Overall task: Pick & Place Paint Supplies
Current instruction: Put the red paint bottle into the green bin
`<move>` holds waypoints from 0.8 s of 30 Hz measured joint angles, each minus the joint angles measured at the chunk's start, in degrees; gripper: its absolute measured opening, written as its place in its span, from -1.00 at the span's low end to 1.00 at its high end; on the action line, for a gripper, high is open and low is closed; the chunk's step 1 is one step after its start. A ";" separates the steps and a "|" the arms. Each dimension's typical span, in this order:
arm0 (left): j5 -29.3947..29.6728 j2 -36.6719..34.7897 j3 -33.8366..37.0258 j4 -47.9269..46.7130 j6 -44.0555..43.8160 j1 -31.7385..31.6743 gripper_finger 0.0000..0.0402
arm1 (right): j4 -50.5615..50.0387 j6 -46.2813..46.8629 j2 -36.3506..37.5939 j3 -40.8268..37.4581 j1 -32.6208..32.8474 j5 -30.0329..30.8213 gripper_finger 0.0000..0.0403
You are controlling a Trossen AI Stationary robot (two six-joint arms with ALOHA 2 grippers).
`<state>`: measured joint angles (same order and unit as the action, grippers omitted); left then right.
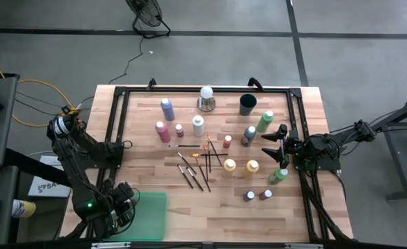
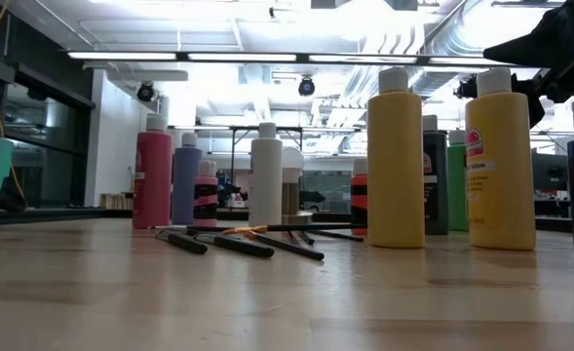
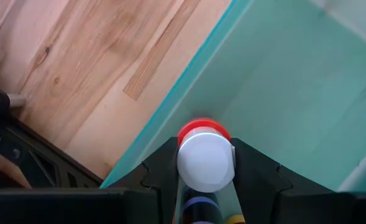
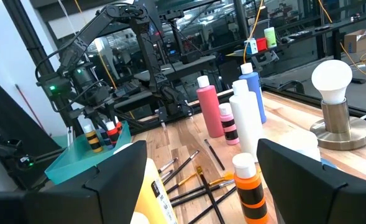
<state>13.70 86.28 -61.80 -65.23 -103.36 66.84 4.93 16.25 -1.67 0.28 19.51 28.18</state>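
A wooden table point(image 1: 155, 194) with a black frame point(image 1: 115, 124) stands on a grey concrete floor point(image 1: 355, 55) crossed by dark lines. A fan base point(image 1: 150, 28) sits on the floor beyond the table, with a black cord point(image 1: 130, 62) trailing from it. Yellow cables point(image 1: 30, 90) loop at the left. In the low view, long ceiling lights point(image 2: 267, 56) glow beneath pale ducts point(image 2: 442, 39), and a dark window point(image 2: 33, 146) fills the left wall. Desks and equipment crowd the far room.

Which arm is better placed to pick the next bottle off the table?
The right. Its gripper hangs open beside the green bottles and yellow bottles. The left gripper is busy over the teal bin, shut on a red bottle.
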 joint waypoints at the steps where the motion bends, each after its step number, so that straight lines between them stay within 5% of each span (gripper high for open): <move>1: -0.15 0.00 0.00 0.00 -0.01 -0.01 -0.38 | 0.00 0.00 0.00 0.00 -0.01 0.00 0.48; 14: -3.65 0.24 -1.31 -4.23 -0.12 0.01 -0.35 | 0.00 -0.02 0.00 0.01 -0.02 0.00 0.48; 24: -4.15 0.24 -1.42 -3.34 1.07 0.01 0.15 | 0.00 -0.02 -0.02 -0.01 0.00 0.00 0.48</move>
<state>9.55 86.52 -63.22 -68.58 -102.29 66.85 4.93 16.23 -1.69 0.27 19.51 28.18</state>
